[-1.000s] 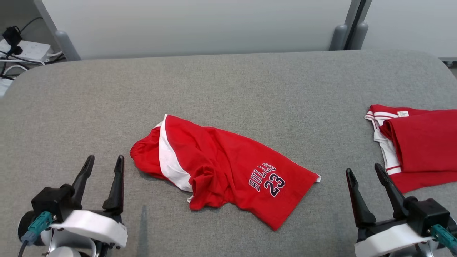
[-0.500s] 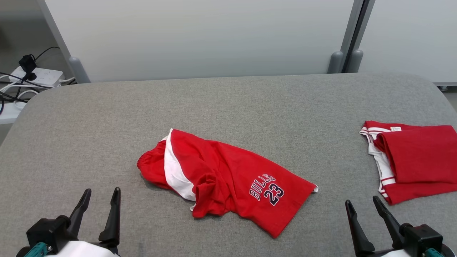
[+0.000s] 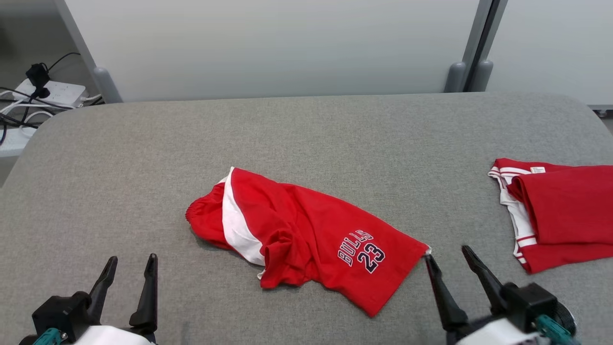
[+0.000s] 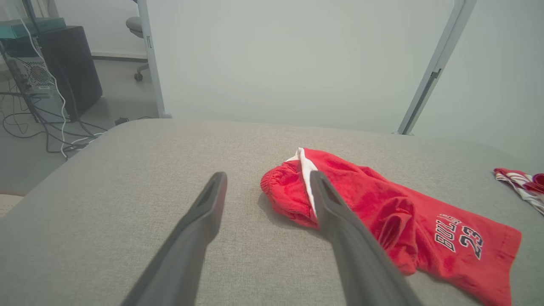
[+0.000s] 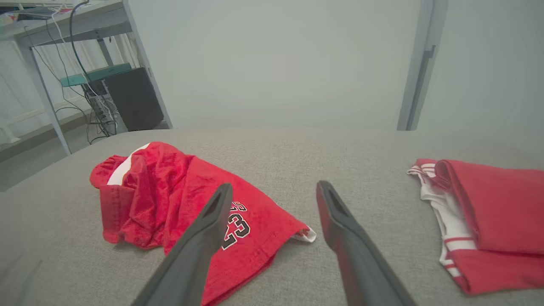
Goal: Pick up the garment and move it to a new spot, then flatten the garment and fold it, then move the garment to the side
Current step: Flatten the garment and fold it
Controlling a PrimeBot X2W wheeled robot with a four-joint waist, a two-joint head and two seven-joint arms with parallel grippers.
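Change, right tool: since half a second ago the right tool (image 3: 446,253) has come in from the lower right corner of the head view toward the garment (image 3: 306,235). It was well apart from the hem then. Its inner fingertip now lines up with the white-edged hem corner in that view, but is well above it; there is no contact.
Change, left tool: the left tool (image 3: 133,258) is in much the same place at the lower left.
Change, cloth: the garment has the same crumpled lie as before. The small shift of the whole head view is the camera's.
Right arm pose: fingers point forward and slightly left over the table (image 3: 306,129). In the right wrist view the hem corner lies between the fingers of the right tool (image 5: 275,185).
Left arm pose: well above the table, fingers pointing forward, short of the waistband end; the left tool (image 4: 268,174) is clear of the cloth.
Tool state: both stand spread wide, nothing held.
Garment position: red shorts, "BULLS 23" print up, mid-table, waistband end to the left, bunched at the front.
Also present: second red garment (image 3: 560,211), folded, at the right edge, well apart.
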